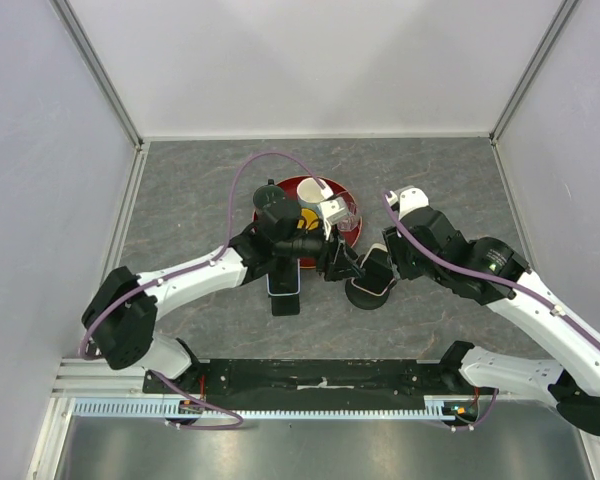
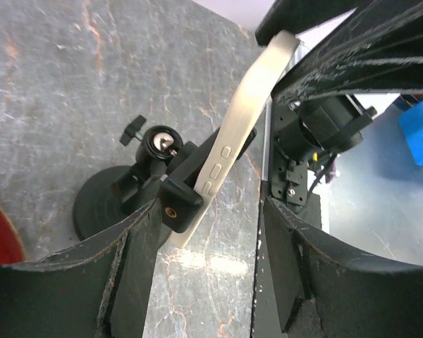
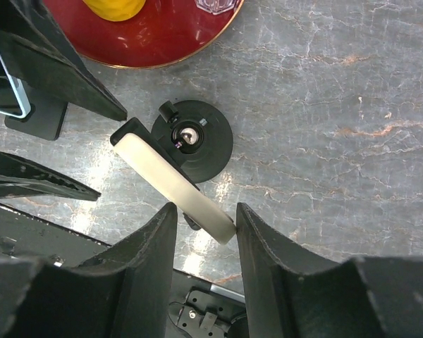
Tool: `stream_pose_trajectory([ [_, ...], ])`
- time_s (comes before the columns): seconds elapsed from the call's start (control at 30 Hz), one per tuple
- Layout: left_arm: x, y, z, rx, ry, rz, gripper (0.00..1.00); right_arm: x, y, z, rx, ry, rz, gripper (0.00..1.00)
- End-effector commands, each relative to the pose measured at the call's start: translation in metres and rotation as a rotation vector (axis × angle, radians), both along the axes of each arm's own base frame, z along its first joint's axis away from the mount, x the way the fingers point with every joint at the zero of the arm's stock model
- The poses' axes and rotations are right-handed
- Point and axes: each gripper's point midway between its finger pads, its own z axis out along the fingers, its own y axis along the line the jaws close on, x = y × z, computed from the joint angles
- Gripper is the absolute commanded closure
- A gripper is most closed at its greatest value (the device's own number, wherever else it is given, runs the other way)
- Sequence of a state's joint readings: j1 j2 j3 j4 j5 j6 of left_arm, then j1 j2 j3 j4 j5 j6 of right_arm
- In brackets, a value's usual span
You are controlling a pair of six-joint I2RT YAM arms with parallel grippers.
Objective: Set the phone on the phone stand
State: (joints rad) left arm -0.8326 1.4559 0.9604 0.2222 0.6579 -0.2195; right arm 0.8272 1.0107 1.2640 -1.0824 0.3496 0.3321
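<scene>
Between the fingers of the right pincer (image 3: 203,211) sits one end of the cream phone (image 3: 173,179), held edge-on. Just ahead of that pincer, the phone's other end rests in the clamp of the black phone stand (image 3: 211,141) on the bench (image 3: 338,105). The left pincer (image 2: 210,211) gapes wide, straddling the clamp and the phone's lower end.

Red plate (image 3: 169,39), yellow object (image 3: 113,7), white cup (image 1: 313,190), grey table (image 1: 180,190).

Bright, even overhead light; soft, short shadows on the grey marbled surface (image 1: 180,200). Wrist views show white glare patches there, and their near edges blur.
</scene>
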Motion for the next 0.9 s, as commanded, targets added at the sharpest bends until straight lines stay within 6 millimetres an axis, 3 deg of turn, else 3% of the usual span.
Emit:
stream_pose_trajectory([
  [0.0,-0.008,-0.012,0.007,-0.035,-0.004,-0.111,0.34,0.008,0.000,0.021,0.022,-0.068,-0.001,0.54],
  [0.23,-0.003,-0.021,-0.002,-0.033,-0.019,-0.143,0.39,0.007,0.003,0.020,0.030,-0.059,0.012,0.55],
  [0.37,-0.004,-0.020,-0.008,-0.023,-0.015,-0.148,0.46,0.007,0.006,0.017,0.031,-0.049,0.023,0.55],
  [0.63,0.000,-0.019,-0.024,0.009,-0.019,-0.127,0.49,0.007,0.015,0.014,0.055,-0.042,0.045,0.54],
  [0.73,0.003,-0.016,-0.029,0.018,-0.047,-0.108,0.56,0.007,0.013,0.012,0.049,-0.042,0.044,0.53],
  [0.87,0.006,-0.013,-0.033,0.031,-0.076,-0.084,0.77,0.007,0.013,0.010,0.045,-0.038,0.049,0.52],
])
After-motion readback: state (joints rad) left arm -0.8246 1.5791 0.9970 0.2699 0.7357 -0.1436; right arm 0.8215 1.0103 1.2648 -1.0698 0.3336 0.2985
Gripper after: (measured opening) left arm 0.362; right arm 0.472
